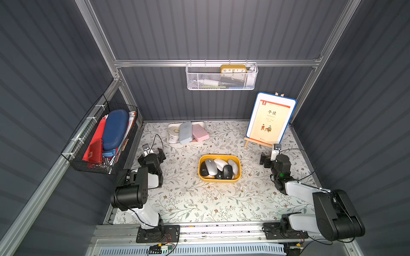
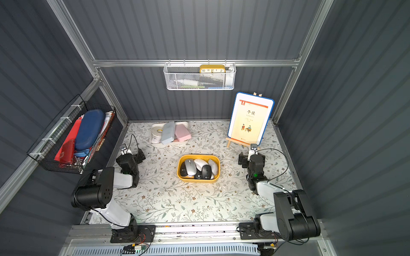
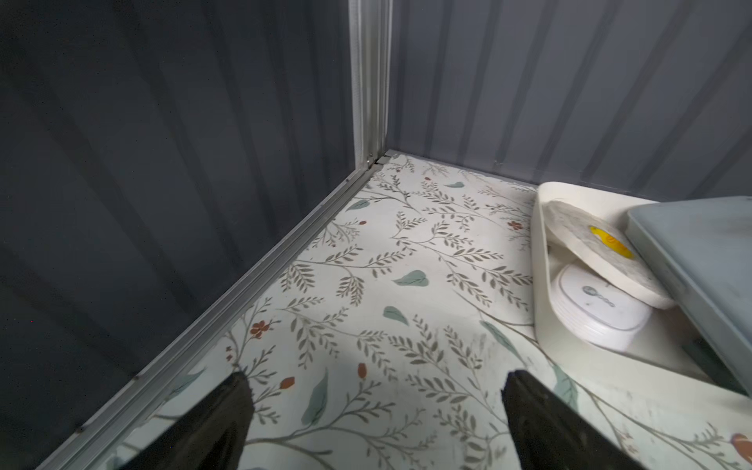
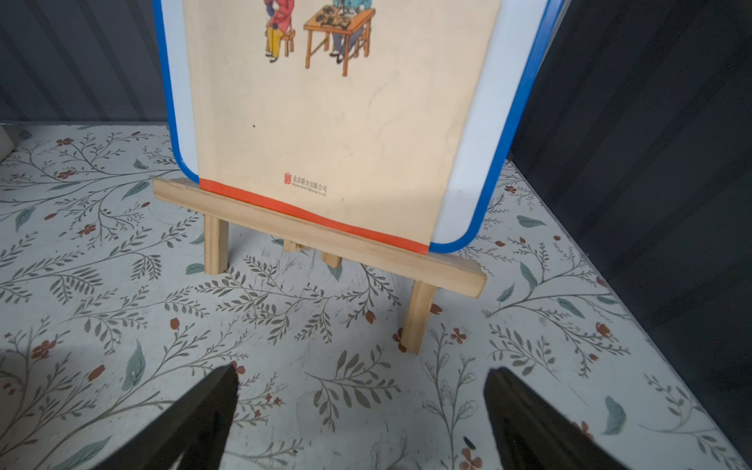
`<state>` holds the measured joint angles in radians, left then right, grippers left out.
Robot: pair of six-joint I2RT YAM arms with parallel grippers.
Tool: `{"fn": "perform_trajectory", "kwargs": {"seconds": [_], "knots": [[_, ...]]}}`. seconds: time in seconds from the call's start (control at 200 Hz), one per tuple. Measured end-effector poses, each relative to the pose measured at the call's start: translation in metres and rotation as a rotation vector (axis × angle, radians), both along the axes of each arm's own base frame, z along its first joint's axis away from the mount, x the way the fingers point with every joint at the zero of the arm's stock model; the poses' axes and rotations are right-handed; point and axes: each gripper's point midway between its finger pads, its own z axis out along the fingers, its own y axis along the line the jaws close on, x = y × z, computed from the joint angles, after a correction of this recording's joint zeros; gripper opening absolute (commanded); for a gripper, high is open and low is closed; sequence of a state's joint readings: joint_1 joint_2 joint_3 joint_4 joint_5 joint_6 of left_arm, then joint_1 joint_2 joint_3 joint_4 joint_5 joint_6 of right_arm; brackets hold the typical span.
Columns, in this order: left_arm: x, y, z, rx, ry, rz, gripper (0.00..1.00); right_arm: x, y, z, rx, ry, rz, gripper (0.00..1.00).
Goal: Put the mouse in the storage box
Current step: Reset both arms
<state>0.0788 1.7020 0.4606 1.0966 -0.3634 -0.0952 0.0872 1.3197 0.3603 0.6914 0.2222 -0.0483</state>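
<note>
Top views only: mice (image 1: 211,166) in storage box (image 1: 219,180)

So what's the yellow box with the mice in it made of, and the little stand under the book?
The yellow storage box looks like smooth plastic: one solid colour, rounded corners, a soft sheen on the rim. The easel looks like bare, unpainted wood: pale tan, with faint grain and square-cut legs.

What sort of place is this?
Probably a mock study desk inside a grey panelled booth: a book on a wooden easel, a yellow storage box of computer mice, a clock in a white mesh basket.
</note>
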Motion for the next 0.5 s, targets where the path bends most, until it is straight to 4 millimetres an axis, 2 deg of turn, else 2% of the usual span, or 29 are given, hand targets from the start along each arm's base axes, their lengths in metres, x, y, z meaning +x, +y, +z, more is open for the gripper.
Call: {"fn": "perform_trajectory", "kwargs": {"seconds": [0.115,0.28,0.35,0.5], "knots": [[0.005,-0.008,0.011,-0.018,-0.055,-0.035,0.99,0.001,-0.004,0.001,0.016,-0.009,-0.005,0.99],[0.007,-0.012,0.016,-0.032,-0.079,-0.058,0.99,0.007,-0.009,-0.005,0.061,-0.006,0.003,0.99],[0.007,-0.012,0.016,-0.032,-0.082,-0.059,0.99,0.012,-0.006,-0.014,0.072,-0.005,0.022,0.99],[0.007,-0.013,0.017,-0.035,-0.086,-0.059,1.00,0.010,-0.002,-0.048,0.079,0.043,0.040,0.99]]}}
